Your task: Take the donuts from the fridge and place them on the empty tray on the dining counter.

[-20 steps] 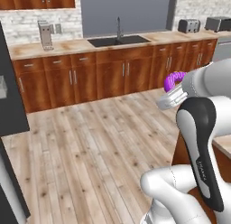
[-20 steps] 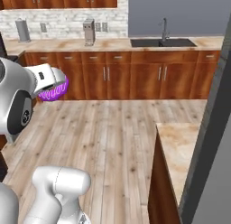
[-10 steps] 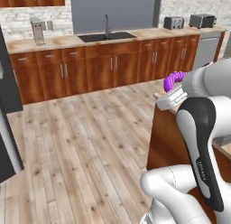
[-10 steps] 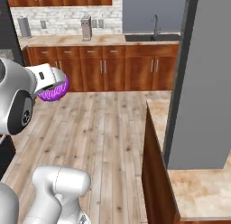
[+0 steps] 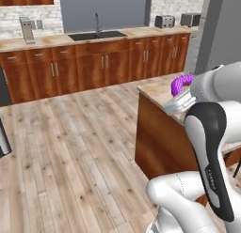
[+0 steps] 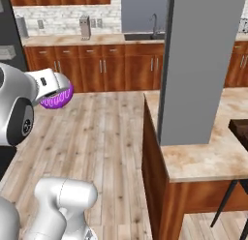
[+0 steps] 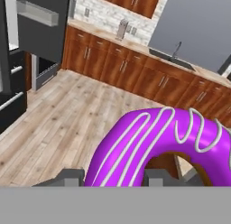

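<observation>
My gripper (image 7: pixel 113 175) is shut on a donut (image 7: pixel 153 144) with purple icing and thin white stripes, which stands on edge between the fingertips (image 7: pixel 72 175). In the left base view the donut (image 5: pixel 180 83) hangs over the near corner of the dining counter (image 5: pixel 157 92), with the gripper (image 5: pixel 181 99) under it. From the right, the donut (image 6: pixel 56 99) is held beneath the gripper (image 6: pixel 54 91), over the wood floor and left of the dining counter (image 6: pixel 203 154). The dark fridge (image 7: pixel 38 26) stands far left with its door open. A dark brown tray corner (image 6: pixel 240 131) lies at the counter's right edge, its content cut off.
A wide grey pillar (image 6: pixel 193 65) rises from the dining counter. The wooden-cabinet counter with sink and tap (image 5: pixel 96 35) runs along the back wall. A toaster (image 5: pixel 164 21) sits at its right. Black stool legs (image 6: pixel 224 201) stand beside the dining counter. Open wood floor (image 5: pixel 70 143) lies between.
The whole picture has shifted as the base drove and turned: the back counter slid left and the dining counter and pillar came further into view. The donut stays gripped the same way.
</observation>
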